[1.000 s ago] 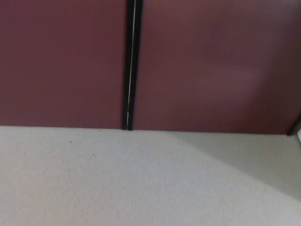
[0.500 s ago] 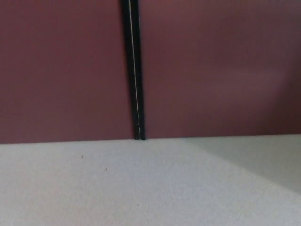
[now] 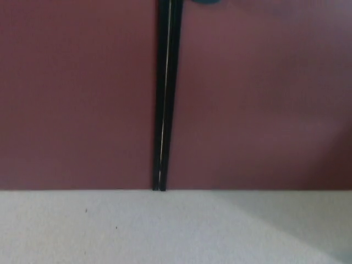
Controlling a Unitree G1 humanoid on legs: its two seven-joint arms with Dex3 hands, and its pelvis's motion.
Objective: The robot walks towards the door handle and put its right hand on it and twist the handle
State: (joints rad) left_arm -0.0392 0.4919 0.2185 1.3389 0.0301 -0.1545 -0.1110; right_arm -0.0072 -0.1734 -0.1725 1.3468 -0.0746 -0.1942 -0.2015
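**Head view shifted, doors fill more of frame, no hands showing**

Compared with half a second back, the whole picture has shifted: the line where doors meet floor sits lower in the frame, so that is the camera moving, not the things. Seam also leans the other way now, its top tipped slightly right.

Two dark red door panels fill the upper part of the head view: left door panel (image 3: 77,93) and right door panel (image 3: 258,93). Between them runs a black vertical seam (image 3: 165,99) with a thin pale line down its middle, reaching down to the floor edge. Pale grey floor (image 3: 110,231) takes the bottom strip, with a couple of tiny dark specks (image 3: 86,210) on it. A faint darker shade lies across the floor at lower right (image 3: 308,225).

At the very top edge, just right of the seam, a small dark blurred shape (image 3: 206,1) pokes into frame; too cut off and blurred to tell whether it is the door handle.

Neither robot hand is in the picture, so whether their fingers are apart or closed cannot be told.
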